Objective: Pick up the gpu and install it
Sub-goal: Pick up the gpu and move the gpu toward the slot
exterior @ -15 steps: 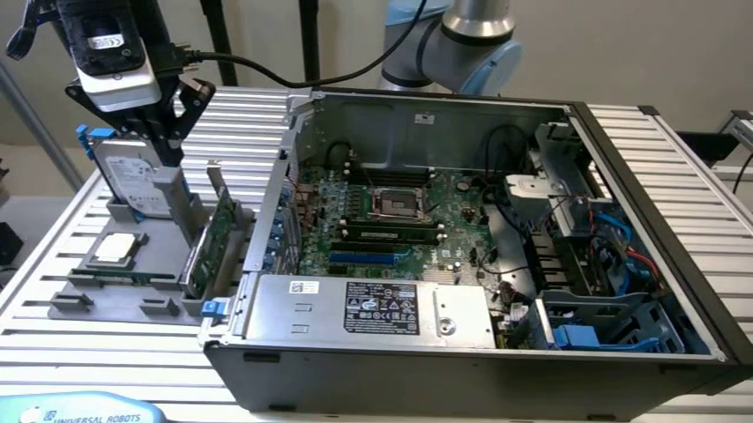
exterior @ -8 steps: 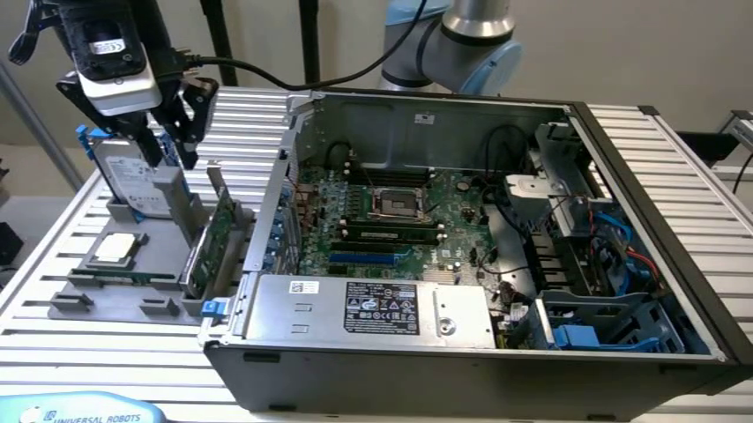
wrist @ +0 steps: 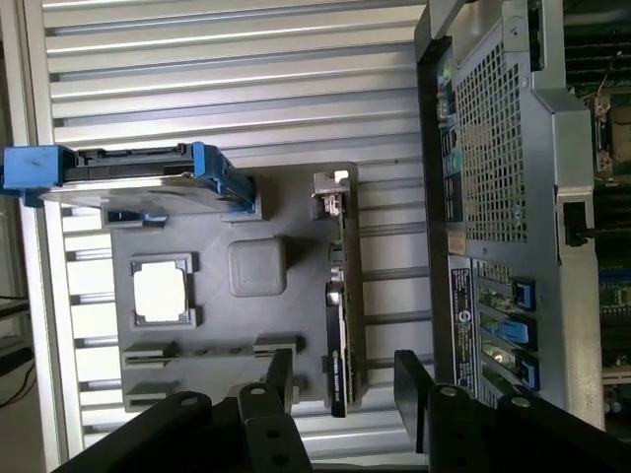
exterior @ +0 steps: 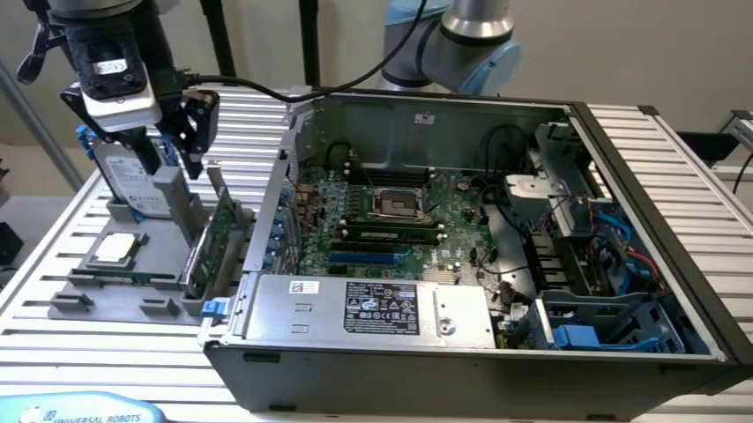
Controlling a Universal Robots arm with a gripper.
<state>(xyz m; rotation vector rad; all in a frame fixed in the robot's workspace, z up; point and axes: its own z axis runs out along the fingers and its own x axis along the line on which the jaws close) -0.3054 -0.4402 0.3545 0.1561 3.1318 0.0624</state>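
While the gpu stands on edge in the grey holder on the slatted counter, just to the exterior view's left of the open computer case, the pincer is held above it, fingers spread wide and nothing gripped. In the wrist view, the card is seen lined up between the two fingertips. A blue-railed hard drive is slotted upright near it, further left.

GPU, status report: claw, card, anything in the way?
Claw open, empty, above the gpu. It stands upright in the gray holder, ungripped. Hard drive stands alongside, apart from it; computer case lies open.
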